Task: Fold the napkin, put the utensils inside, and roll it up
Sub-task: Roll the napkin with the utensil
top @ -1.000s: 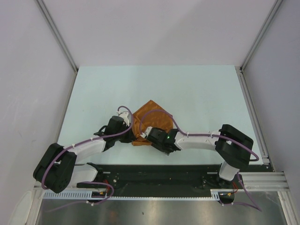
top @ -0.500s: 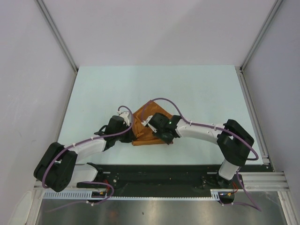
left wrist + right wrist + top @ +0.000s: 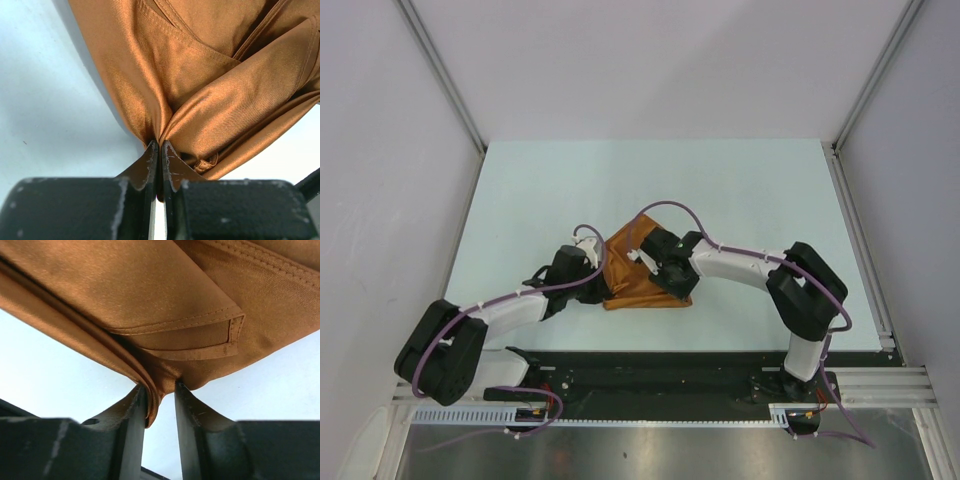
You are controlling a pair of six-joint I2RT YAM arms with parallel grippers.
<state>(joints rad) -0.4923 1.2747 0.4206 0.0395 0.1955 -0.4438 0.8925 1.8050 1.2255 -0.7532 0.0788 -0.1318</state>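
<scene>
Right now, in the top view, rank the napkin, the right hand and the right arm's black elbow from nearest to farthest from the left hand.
1. napkin: pinched in the left hand at its left edge, touching.
2. right hand: just to the right, over the napkin.
3. right arm's elbow: far right of the table.

The top external camera sits high behind the near edge of the table (image 3: 740,190), looking down and forward over the whole surface from well back. The left wrist camera peers out past the left gripper (image 3: 159,144), pressed right up to the napkin (image 3: 200,75). The right wrist camera does likewise past the right gripper (image 3: 159,386), and that same cloth shows in all three views.
</scene>
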